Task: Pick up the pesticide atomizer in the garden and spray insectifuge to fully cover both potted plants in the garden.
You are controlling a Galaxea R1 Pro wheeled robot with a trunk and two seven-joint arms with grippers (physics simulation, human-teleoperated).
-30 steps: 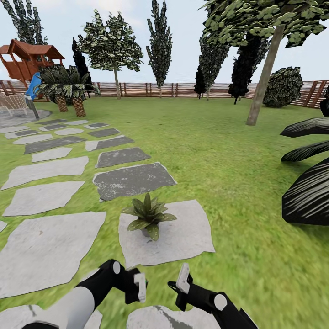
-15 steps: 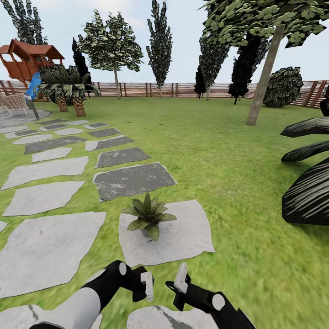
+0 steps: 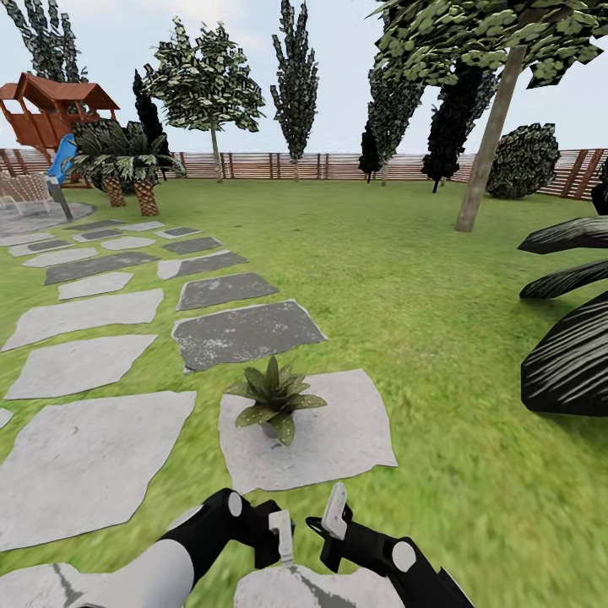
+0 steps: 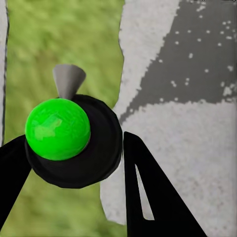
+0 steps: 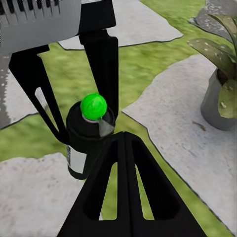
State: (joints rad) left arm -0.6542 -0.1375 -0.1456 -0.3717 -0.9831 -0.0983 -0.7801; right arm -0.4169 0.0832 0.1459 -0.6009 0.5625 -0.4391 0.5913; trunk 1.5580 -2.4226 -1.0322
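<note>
The spray can (image 5: 85, 143) is held upright in the air between the left gripper's fingers, above the grass and stones, its long axis straight up and its green button (image 4: 58, 129) on top with the small grey nozzle (image 4: 68, 81) poking out sideways. The left gripper (image 4: 74, 187) hangs right over it with its fingers closed on it, one dark finger (image 4: 148, 192) on each side of the can's round black top, pointing down along the can's own axis. From the right wrist camera the left gripper's fingers (image 5: 101, 74) straddle the can and, as far as I can see, press on its sides, so I'd say the left hand is holding it. The right gripper (image 3: 331, 528) sits just beside it, a little farther off; its fingers look drawn close together with nothing held. So the can is already in the left hand, plainly the nearer one, and I'd guess the next move is simply to bring it toward the right gripper. One potted plant (image 3: 273, 399) sits on the next stone (image 3: 338, 439) just ahead of both arms, near enough that spraying shouldn't need much travel.
</note>
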